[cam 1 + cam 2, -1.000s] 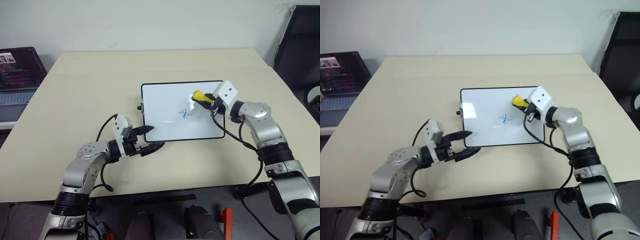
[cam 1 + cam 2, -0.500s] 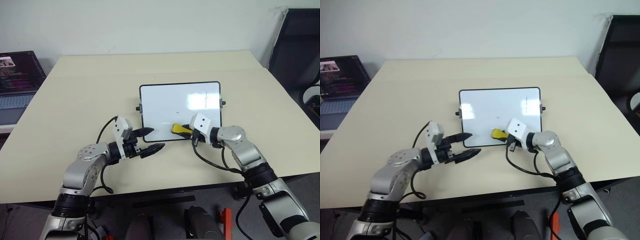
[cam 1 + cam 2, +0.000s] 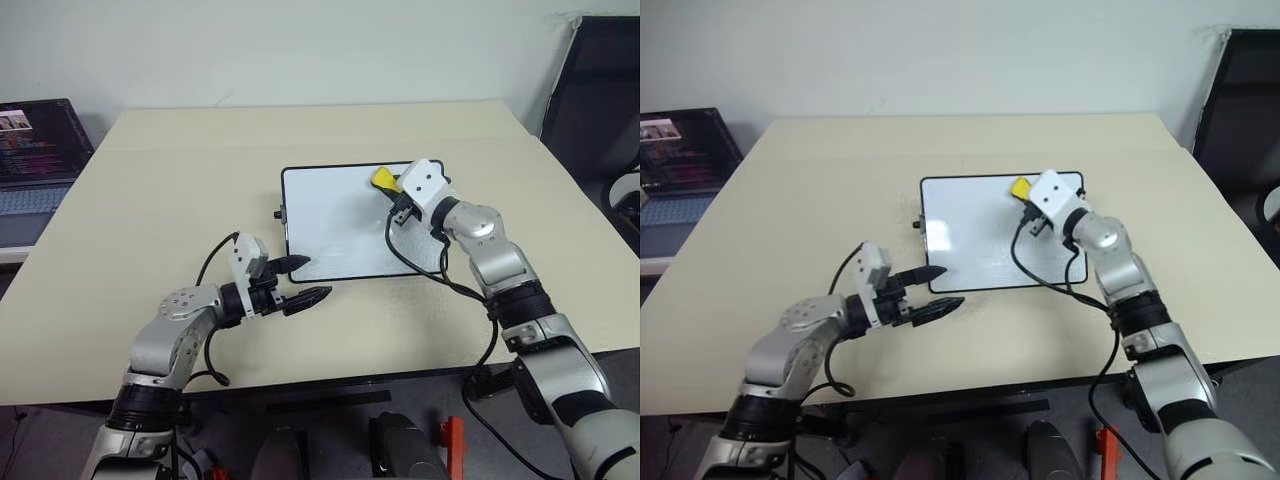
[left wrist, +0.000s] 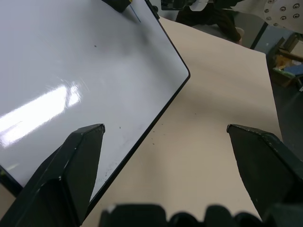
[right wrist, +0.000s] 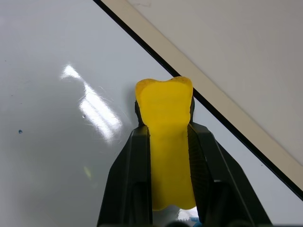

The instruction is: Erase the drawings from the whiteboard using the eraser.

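The whiteboard point(image 3: 330, 220) lies flat at the middle of the beige table. My right gripper point(image 3: 392, 186) is shut on the yellow eraser point(image 3: 383, 179), pressed to the board just inside its far edge, right of centre. The right wrist view shows the eraser point(image 5: 164, 99) clamped between both black fingers point(image 5: 137, 156). Of the drawings, a thin blue line point(image 4: 136, 14) shows near the eraser and a tiny blue speck point(image 5: 20, 131) remains. My left gripper point(image 3: 300, 280) stands open at the board's near left corner, one finger point(image 4: 71, 165) over the board's surface.
A laptop point(image 3: 35, 150) sits on a side surface at the far left. A black chair point(image 3: 595, 90) stands off the table's right side. The right wrist's black cable point(image 3: 405, 255) loops over the board's near right part.
My right gripper swept the eraser down to the board's near edge, then back up to its far edge. The blue star in the board's middle is gone. The left gripper stayed put.
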